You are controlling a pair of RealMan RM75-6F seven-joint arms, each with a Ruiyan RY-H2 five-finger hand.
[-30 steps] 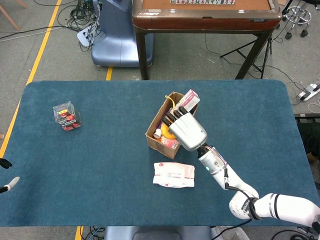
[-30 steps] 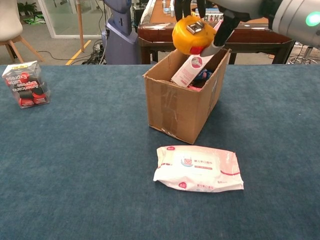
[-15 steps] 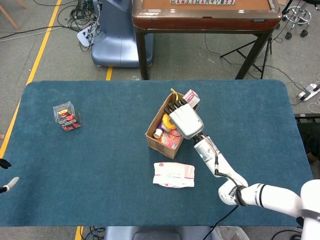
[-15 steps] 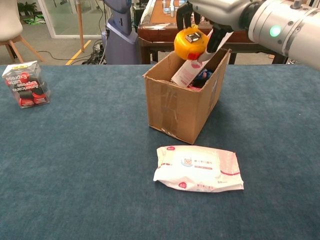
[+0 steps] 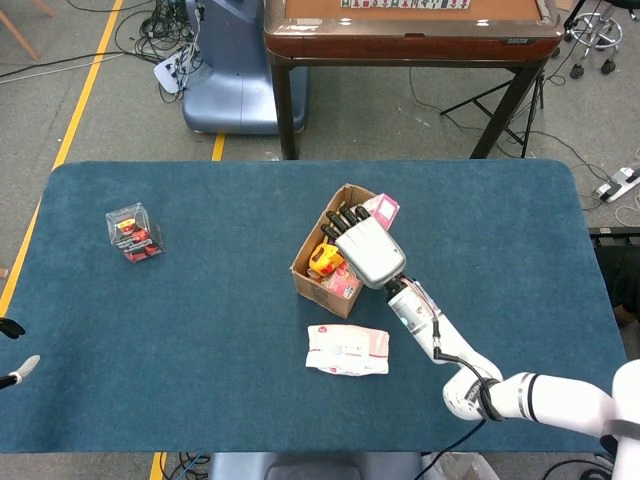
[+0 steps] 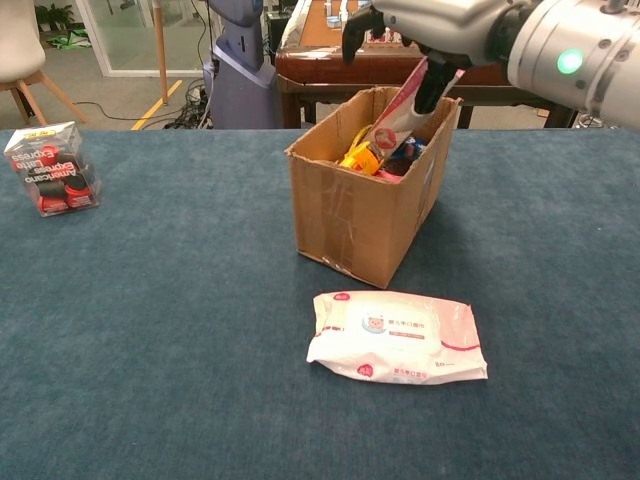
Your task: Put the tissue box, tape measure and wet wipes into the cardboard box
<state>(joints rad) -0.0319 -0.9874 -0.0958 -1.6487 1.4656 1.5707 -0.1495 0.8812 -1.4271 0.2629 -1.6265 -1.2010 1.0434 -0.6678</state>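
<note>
The open cardboard box [image 5: 312, 276] [image 6: 345, 215] stands mid-table. Inside it the yellow tape measure [image 5: 322, 262] [image 6: 360, 155] lies near the left wall. The pink-and-white tissue box [image 5: 384, 208] [image 6: 398, 112] leans upright in the box's far corner. My right hand [image 5: 368, 249] [image 6: 425, 22] hovers over the box opening, fingers spread, holding nothing. The wet wipes pack [image 5: 347, 350] [image 6: 397, 337] lies flat on the blue cloth just in front of the box. Only a sliver of my left hand [image 5: 18, 369] shows at the head view's left edge; its state is unclear.
A clear plastic case [image 5: 133, 232] [image 6: 52, 168] with red and black contents sits at the table's far left. Behind the table stand a brown wooden table [image 5: 410, 35] and a blue-grey machine base [image 5: 235, 85].
The right hand has let go of the tape measure, which dropped from above the opening into the cardboard box. The hand's fingers have spread apart. The wet wipes have not moved.
</note>
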